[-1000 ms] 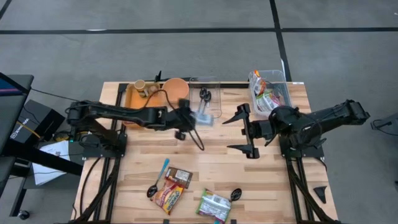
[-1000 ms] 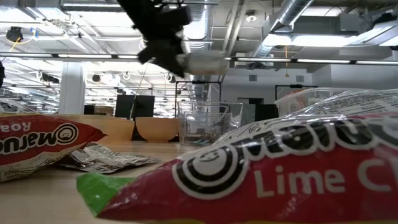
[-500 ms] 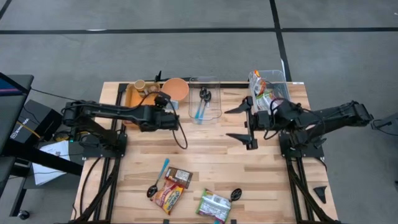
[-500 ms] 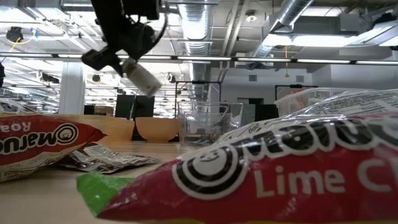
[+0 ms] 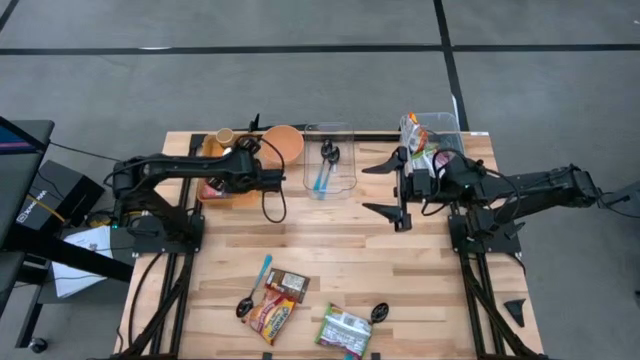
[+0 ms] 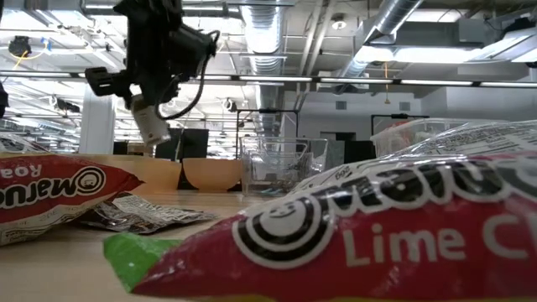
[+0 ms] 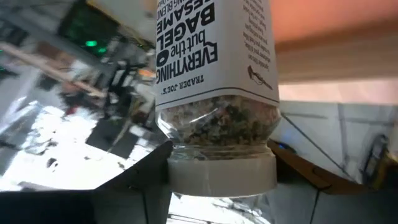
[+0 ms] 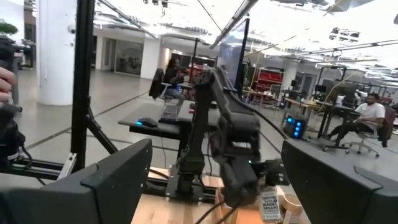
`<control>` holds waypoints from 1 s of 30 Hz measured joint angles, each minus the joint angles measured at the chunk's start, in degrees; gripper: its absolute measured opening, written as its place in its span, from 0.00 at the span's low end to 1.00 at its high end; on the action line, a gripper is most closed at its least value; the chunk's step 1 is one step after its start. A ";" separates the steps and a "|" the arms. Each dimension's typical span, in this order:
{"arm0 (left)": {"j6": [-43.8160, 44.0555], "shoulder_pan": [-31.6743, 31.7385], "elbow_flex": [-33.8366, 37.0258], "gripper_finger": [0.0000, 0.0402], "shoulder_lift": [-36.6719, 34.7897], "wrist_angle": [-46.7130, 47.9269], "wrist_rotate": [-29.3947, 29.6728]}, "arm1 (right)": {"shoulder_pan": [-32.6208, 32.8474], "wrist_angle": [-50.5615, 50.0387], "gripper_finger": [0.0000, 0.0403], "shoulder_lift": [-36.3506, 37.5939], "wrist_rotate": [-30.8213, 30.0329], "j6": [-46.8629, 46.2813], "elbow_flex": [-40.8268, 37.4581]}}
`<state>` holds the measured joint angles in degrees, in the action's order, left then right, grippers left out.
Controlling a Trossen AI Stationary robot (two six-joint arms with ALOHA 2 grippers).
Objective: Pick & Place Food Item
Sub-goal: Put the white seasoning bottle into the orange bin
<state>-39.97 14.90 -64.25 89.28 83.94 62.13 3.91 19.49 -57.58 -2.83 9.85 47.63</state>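
A: So, from above, what changed?

B: Over the last second the left gripper (image 5: pixel 213 176) swung away from the clear plastic bin (image 5: pixel 329 160) holding spoons, back over the orange tray (image 5: pixel 215 160) at the counter's (image 5: pixel 330 250) far left. The carry looks nearly done.

A: And at counter height?

B: The seasoning jar (image 6: pixel 152 124) hangs tilted, cap up, high above the wooden bowls (image 6: pixel 211 172).

A: The left wrist camera?

B: The gripper is clamped on the white cap of the clear, white-labelled seasoning jar (image 7: pixel 217 93).

A: The right arm?

B: The right gripper (image 5: pixel 397 190) waits beside the clear tub of packets (image 5: pixel 440 135), jaws spread wide and empty; its wrist camera looks across at the left arm.
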 joint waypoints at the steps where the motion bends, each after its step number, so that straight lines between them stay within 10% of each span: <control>1: -0.07 0.57 0.00 0.49 0.63 1.31 0.00 | 0.02 0.06 0.88 0.00 0.03 0.00 0.00; 30: -0.26 6.74 0.04 0.49 7.63 4.13 -8.02 | -0.71 -0.66 0.88 -0.02 0.05 0.17 0.00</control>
<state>-40.23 21.64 -64.20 96.90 88.07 54.11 3.20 18.83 -57.60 -2.79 10.02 47.64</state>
